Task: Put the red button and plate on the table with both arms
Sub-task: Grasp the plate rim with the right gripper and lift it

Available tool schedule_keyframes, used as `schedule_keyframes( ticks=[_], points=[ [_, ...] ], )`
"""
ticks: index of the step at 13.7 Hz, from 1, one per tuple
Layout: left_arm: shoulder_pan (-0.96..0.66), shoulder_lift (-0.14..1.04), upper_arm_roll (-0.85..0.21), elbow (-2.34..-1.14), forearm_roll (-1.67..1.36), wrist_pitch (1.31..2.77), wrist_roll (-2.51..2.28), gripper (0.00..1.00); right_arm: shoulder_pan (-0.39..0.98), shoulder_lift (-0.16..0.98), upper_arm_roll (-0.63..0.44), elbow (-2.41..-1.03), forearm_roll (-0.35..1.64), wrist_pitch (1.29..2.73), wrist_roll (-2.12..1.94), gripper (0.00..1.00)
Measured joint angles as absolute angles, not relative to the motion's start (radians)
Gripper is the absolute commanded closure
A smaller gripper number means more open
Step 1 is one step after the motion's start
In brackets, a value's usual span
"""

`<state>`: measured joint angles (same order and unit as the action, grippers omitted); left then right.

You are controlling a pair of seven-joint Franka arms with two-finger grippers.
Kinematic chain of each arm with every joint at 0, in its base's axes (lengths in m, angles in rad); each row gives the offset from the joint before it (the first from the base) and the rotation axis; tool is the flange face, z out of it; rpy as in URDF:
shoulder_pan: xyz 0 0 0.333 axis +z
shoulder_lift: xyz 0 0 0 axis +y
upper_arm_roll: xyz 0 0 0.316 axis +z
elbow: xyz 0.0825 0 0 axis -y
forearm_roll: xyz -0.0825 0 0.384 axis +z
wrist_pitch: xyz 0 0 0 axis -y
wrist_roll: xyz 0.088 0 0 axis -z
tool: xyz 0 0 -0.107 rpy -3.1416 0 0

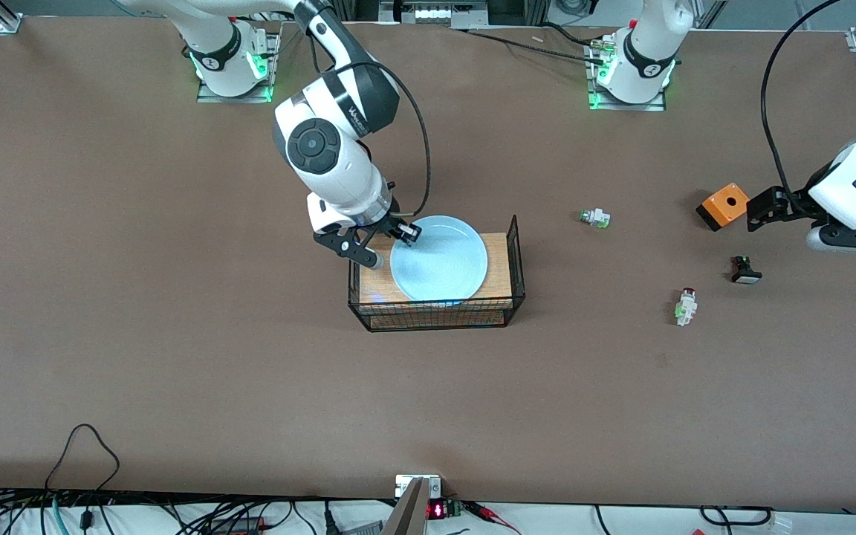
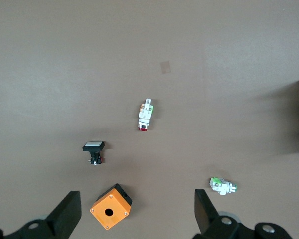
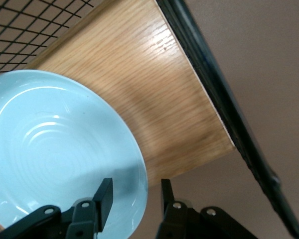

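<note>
The pale blue plate (image 1: 439, 256) (image 3: 55, 149) lies on the wooden rack (image 1: 502, 256). My right gripper (image 1: 391, 247) (image 3: 135, 189) is open and straddles the plate's rim at the edge toward the right arm's end, one finger over the plate and the other just outside the rim. The red button (image 1: 686, 305) (image 2: 145, 115) lies on its side on the brown table (image 1: 175, 297) toward the left arm's end. My left gripper (image 1: 762, 209) (image 2: 137, 199) hangs open and empty above the table beside an orange box, well apart from the button.
The rack (image 3: 154, 84) has black wire sides. An orange box (image 1: 724, 206) (image 2: 111, 206), a black piece with a white cap (image 1: 745, 270) (image 2: 94, 150) and a white-and-green piece (image 1: 595, 218) (image 2: 222, 185) lie near the red button.
</note>
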<state>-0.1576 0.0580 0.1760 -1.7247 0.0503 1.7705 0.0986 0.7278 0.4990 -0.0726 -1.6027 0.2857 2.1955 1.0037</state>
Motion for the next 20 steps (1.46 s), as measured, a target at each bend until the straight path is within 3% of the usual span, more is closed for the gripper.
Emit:
schedule_keyframes(
  ticks=[2, 6, 10, 20],
  points=[
    [-0.158, 0.059, 0.176, -1.725, 0.050, 1.771, 0.099, 0.00, 0.731, 0.517, -0.073, -1.603, 0.286, 2.218, 1.004, 0.63],
    [-0.158, 0.062, 0.176, -1.725, 0.050, 1.771, 0.099, 0.00, 0.738, 0.526, -0.076, -1.596, 0.286, 2.226, 1.004, 0.65],
    [-0.158, 0.062, 0.176, -1.725, 0.050, 1.771, 0.099, 0.00, 0.739, 0.526, -0.086, -1.583, 0.287, 2.185, 1.004, 1.00],
    [-0.158, 0.063, 0.176, -1.725, 0.050, 1.771, 0.099, 0.00, 0.746, 0.514, -0.101, -1.535, 0.393, 2.140, 1.068, 1.00]
  ],
)
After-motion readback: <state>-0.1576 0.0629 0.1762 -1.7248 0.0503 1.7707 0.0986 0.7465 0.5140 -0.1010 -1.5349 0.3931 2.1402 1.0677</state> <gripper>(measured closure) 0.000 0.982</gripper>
